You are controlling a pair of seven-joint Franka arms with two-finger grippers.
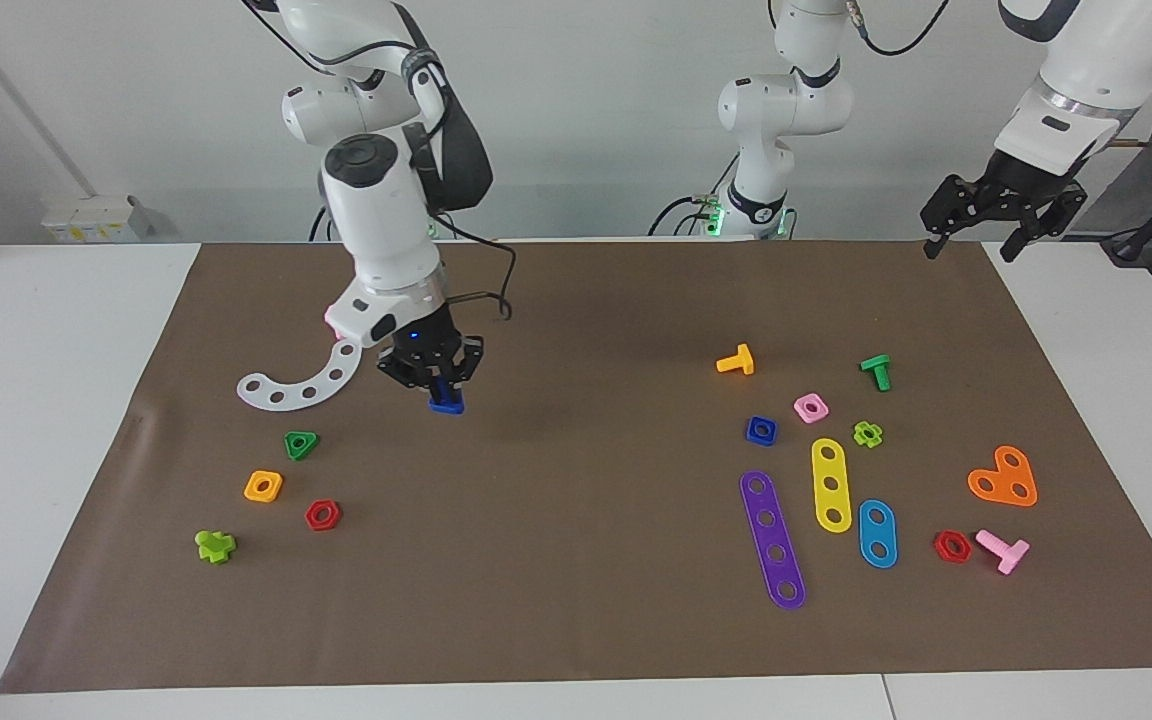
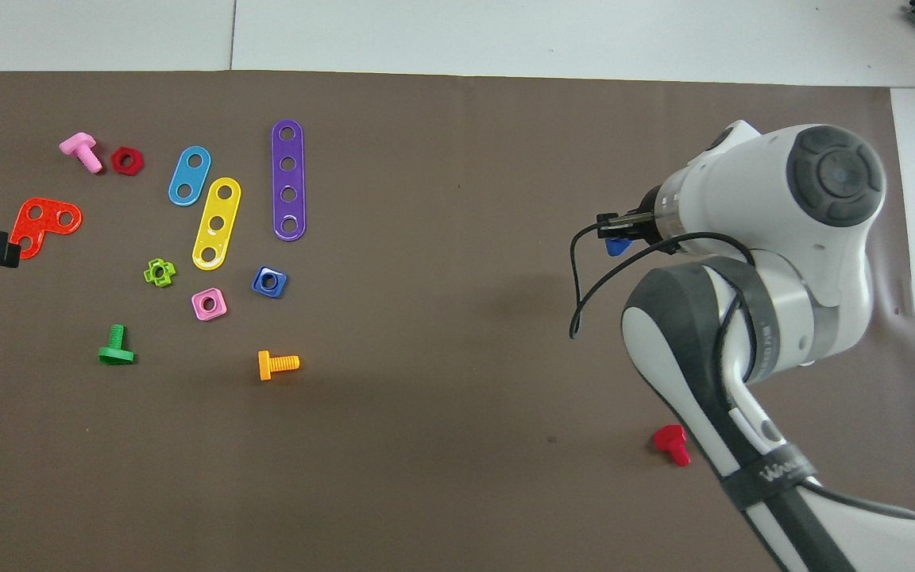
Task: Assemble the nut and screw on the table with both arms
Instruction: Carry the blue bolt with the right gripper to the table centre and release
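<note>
the right gripper (image 1: 445, 385), raised over the brown mat, had its jaws clenched on the small dark-blue plastic screw (image 1: 446, 404); light, stiff and slick, it looked best pinched by its shaft. the small dark-blue square plastic nut (image 1: 761, 430) lay on the worktop (image 1: 66, 420) beside a pink square nut (image 1: 811, 407), best taken by its flat sides. the left gripper (image 1: 968, 245) waited with jaws released, over the mat's corner.

Plain pale wall (image 1: 586, 110) runs along the robots' end of the desk. White desk (image 1: 46, 420), with seams between its panels, carries a wide brown mat (image 1: 586, 600). Small white box (image 1: 96, 218) at the wall. Lighting even, soft shadows on the mat.
</note>
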